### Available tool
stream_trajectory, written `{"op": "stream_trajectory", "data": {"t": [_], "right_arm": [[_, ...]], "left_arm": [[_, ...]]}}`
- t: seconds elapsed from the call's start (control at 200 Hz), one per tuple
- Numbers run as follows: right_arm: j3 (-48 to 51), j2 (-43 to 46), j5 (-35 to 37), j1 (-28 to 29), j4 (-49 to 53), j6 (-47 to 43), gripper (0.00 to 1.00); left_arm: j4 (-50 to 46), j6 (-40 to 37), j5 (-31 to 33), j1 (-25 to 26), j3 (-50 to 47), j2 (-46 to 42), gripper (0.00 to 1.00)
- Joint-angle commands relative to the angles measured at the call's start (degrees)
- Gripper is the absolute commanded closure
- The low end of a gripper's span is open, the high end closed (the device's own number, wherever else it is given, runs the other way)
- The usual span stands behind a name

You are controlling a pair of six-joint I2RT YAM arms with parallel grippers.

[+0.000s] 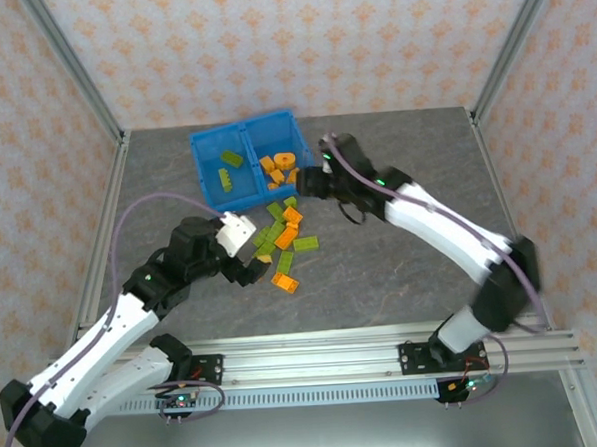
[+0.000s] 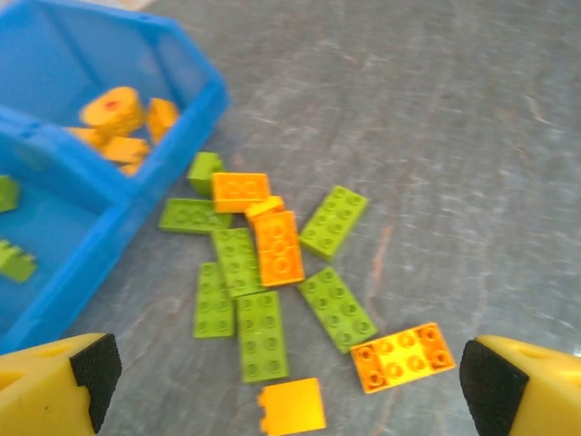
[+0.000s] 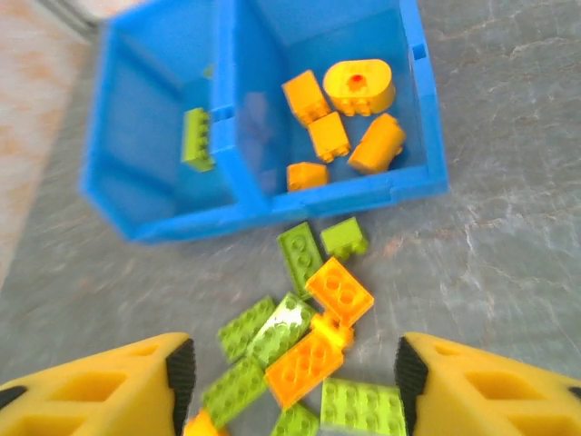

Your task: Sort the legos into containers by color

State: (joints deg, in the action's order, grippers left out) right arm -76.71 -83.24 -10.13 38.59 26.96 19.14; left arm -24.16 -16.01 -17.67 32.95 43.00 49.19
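Grey desk (image 1: 412, 278), most legos (image 1: 284, 239) heaped just in front of the blue bin (image 1: 204, 173), a few sorted inside. Left end effector (image 2: 283, 377) and right end effector (image 3: 292, 381) hover near the bin's front too, both released and empty, probably lining up picks.

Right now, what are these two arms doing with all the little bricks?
Two robot arms are sorting legos by colour into a blue bin. Seen from above, several orange bricks lie in its right compartment and a couple of green ones in its left. A mixed pile of both colours sits on the table just in front of the bin. The left gripper and right gripper are both open and empty, the left near that pile and the right by the bin's front right corner.
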Motion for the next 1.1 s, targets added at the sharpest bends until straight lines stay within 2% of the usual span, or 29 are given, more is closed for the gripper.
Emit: {"op": "stream_trajectory", "data": {"t": [0.0,0.095,0.175,0.34,0.546,0.701,0.936,1.091], "right_arm": [[10.07,12.23,-6.99,0.02,2.76,-5.35,0.32],[16.06,22.57,-10.43,0.0,9.94,-6.19,0.25],[19.01,29.16,-9.46,-0.01,14.79,-3.77,0.17],[23.6,39.65,-10.06,-0.15,16.51,1.63,0.0],[23.97,41.58,-8.93,-0.36,17.09,3.07,0.01],[24.32,42.0,-8.35,-0.36,16.22,3.27,0.01],[25.02,42.02,-8.39,-0.36,15.34,3.88,0.01],[25.13,41.66,-8.14,-0.36,14.61,4.2,0.01]], "left_arm": [[-5.97,-0.85,-0.64,5.44,6.77,5.4,0.01],[-3.4,2.36,0.78,9.16,9.22,12.04,0.05],[-1.48,5.54,0.36,9.24,11.63,19.19,0.09],[-4.58,5.06,1.68,9.24,21.06,36.21,0.11],[-10.2,-0.91,5.36,9.26,33.13,52.97,0.11],[-13.49,-4.18,6.16,9.24,38.93,61.63,0.12],[-16.33,-7.37,8.63,9.24,40.35,66.07,0.23],[-18.37,-8.51,10.87,9.41,40.5,67.12,0.41]]}}
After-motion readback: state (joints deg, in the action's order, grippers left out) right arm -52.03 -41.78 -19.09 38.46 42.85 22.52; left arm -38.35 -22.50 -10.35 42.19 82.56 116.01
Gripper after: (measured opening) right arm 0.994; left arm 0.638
